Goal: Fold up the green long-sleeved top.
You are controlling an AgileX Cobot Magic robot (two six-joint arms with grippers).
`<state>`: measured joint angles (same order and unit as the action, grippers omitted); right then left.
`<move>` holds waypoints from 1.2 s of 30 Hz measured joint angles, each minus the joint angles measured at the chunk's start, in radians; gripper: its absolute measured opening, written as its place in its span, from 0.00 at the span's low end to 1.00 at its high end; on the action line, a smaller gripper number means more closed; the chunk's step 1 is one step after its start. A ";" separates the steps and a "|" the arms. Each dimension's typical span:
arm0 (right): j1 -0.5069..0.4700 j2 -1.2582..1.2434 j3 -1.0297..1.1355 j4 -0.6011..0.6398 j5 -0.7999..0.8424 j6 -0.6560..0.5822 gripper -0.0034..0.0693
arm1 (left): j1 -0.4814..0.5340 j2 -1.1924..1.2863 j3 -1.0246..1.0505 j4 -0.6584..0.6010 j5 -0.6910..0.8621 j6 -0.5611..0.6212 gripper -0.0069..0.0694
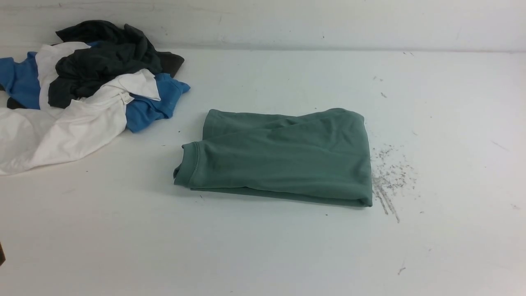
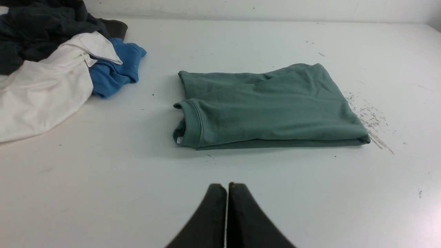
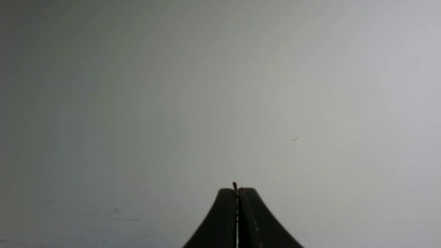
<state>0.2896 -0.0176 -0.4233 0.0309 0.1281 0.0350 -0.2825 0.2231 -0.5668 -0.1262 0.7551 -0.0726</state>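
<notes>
Mid-table, the green long-sleeved top (image 1: 283, 156) is lying folded, well ahead of the left gripper (image 2: 227, 187), which is sitting clenched on nothing; the right gripper (image 3: 237, 191), also pressed closed, is facing a blank, pale surface.

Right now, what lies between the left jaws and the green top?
Only bare white table, as the left wrist view shows; the shut left gripper is apart from the green top.

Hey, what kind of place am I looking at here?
Probably a lab or test bench for laundry folding: a bare, scuffed white table, one folded green top, and a heap of unfolded clothes set aside.
</notes>
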 joint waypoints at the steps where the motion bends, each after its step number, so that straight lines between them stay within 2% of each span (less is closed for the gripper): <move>1: 0.000 0.000 0.000 0.000 0.000 0.000 0.05 | 0.000 0.000 0.000 0.000 0.000 0.002 0.09; 4: 0.000 0.000 0.000 0.000 0.000 0.000 0.05 | 0.000 -0.001 0.017 0.027 -0.028 0.018 0.09; 9: 0.000 0.000 0.000 0.000 0.000 0.000 0.05 | 0.043 -0.069 0.171 0.064 -0.235 0.067 0.09; 14: 0.000 0.000 0.000 0.000 0.000 0.000 0.05 | 0.190 -0.221 0.443 0.071 -0.449 0.135 0.09; 17: 0.000 0.000 0.000 0.000 0.000 0.000 0.05 | 0.237 -0.233 0.550 0.072 -0.506 0.154 0.09; 20: 0.000 0.000 0.001 0.000 0.001 0.000 0.05 | 0.262 -0.233 0.593 0.072 -0.500 0.163 0.09; 24: 0.000 0.000 0.001 0.000 0.002 0.000 0.05 | 0.268 -0.233 0.594 0.072 -0.415 0.166 0.09; 36: 0.000 0.000 0.001 0.000 0.002 -0.003 0.05 | 0.268 -0.233 0.593 0.072 -0.407 0.166 0.09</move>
<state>0.2896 -0.0176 -0.4222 0.0309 0.1303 0.0322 -0.0146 -0.0098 0.0264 -0.0543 0.3484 0.0930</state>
